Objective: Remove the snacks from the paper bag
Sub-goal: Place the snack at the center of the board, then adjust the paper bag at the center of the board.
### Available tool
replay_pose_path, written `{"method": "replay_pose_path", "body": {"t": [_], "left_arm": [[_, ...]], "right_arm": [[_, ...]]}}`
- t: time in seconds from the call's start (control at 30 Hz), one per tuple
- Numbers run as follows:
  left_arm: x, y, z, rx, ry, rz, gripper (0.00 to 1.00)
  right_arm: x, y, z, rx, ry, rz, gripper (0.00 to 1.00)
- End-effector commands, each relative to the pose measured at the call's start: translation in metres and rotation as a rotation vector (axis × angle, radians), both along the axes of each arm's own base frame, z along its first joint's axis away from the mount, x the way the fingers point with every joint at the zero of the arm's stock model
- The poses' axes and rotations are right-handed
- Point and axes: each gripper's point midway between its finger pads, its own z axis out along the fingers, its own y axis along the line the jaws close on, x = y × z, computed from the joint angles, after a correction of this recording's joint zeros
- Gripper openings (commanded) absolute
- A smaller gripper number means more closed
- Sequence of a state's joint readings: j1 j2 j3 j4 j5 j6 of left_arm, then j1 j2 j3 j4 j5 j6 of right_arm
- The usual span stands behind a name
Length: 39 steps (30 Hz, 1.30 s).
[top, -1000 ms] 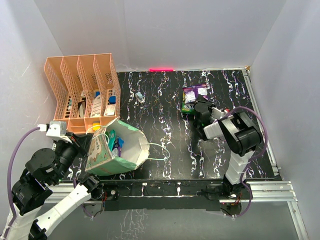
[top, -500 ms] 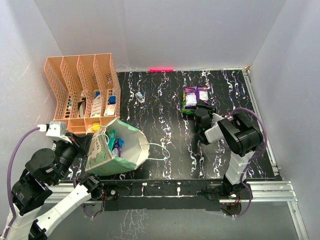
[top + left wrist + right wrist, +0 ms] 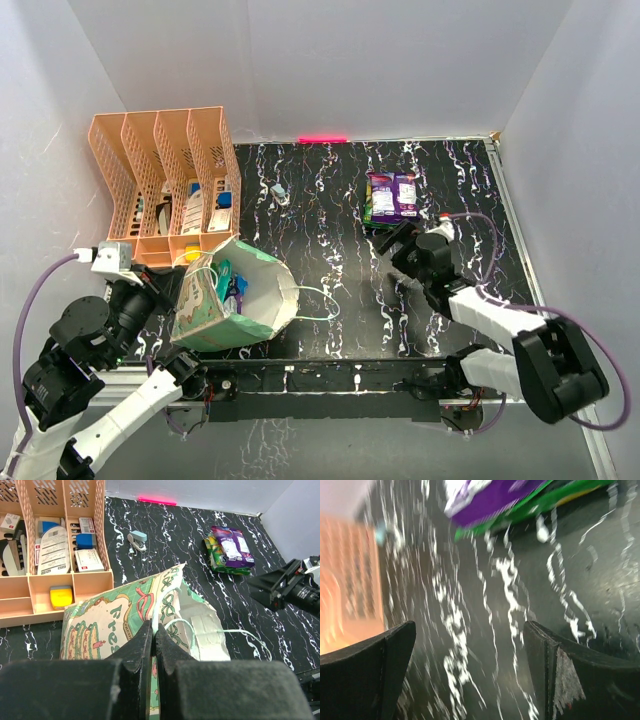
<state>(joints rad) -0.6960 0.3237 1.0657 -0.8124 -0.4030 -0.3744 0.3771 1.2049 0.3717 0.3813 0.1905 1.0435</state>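
file rack (image 3: 165, 180): orange, far left, small items in its slots.
left gripper (image 3: 153, 626): fingers pressed together, pinching the paper bag's cream rim.
paper bag (image 3: 245, 300): near left, tilted, just near of the rack, string handle trailing right.
snacks in bag (image 3: 226, 278): teal and green packets showing at the mouth.
snacks out (image 3: 392, 196): purple packet on a green one, far right of centre on the table (image 3: 330, 240).
right gripper (image 3: 468, 627): fingers spread wide, holding nothing, just near of that stack.

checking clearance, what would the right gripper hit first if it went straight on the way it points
Likely the black table just short of the purple packet; the open right gripper tilts down, though depth is unclear.
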Motion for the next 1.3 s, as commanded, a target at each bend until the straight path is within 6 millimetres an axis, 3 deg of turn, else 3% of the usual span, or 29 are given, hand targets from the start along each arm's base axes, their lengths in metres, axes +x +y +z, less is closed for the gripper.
{"method": "replay_pose_path", "body": {"t": [0.0, 0.1, 0.27, 0.37, 0.67, 0.83, 0.87, 0.9, 0.97, 1.03, 1.13, 1.27], "left_arm": [[0.002, -0.005, 0.013, -0.026, -0.014, -0.010, 0.00], [0.003, -0.006, 0.013, -0.033, -0.001, -0.007, 0.00], [0.007, -0.013, 0.009, -0.032, 0.062, -0.003, 0.00], [0.010, -0.018, 0.006, -0.033, 0.096, -0.005, 0.00], [0.011, -0.021, -0.006, 0.026, 0.230, 0.018, 0.00], [0.010, -0.023, -0.006, 0.023, 0.237, 0.006, 0.00], [0.010, -0.023, -0.006, 0.022, 0.239, 0.004, 0.00], [0.010, -0.024, -0.005, 0.020, 0.238, 0.001, 0.00], [0.011, -0.030, -0.002, 0.010, 0.229, -0.025, 0.00], [0.014, -0.040, 0.003, -0.016, 0.218, -0.055, 0.00], [0.028, -0.072, 0.021, -0.113, 0.166, -0.141, 0.00], [0.048, -0.124, 0.035, -0.188, 0.166, -0.282, 0.00]], "right_arm": [[-0.070, 0.038, -0.005, -0.310, 0.061, 0.640, 0.92], [-0.095, 0.052, 0.025, -0.311, 0.018, 0.823, 0.92], [-0.130, 0.099, 0.110, -0.070, -0.177, 1.030, 0.93], [-0.142, 0.121, 0.135, 0.013, -0.245, 1.071, 0.93], [-0.170, 0.182, 0.107, 0.044, -0.229, 1.292, 0.82], [-0.181, 0.198, 0.096, 0.024, -0.226, 1.355, 0.76], [-0.182, 0.198, 0.093, 0.021, -0.218, 1.362, 0.63], [-0.182, 0.197, 0.091, 0.016, -0.204, 1.364, 0.41], [-0.182, 0.195, 0.089, 0.007, -0.169, 1.343, 0.17], [-0.194, 0.195, 0.094, 0.009, -0.169, 1.358, 0.08], [-0.232, 0.202, 0.106, 0.008, -0.292, 1.454, 0.07], [-0.269, 0.217, 0.113, -0.008, -0.399, 1.454, 0.07]]}}
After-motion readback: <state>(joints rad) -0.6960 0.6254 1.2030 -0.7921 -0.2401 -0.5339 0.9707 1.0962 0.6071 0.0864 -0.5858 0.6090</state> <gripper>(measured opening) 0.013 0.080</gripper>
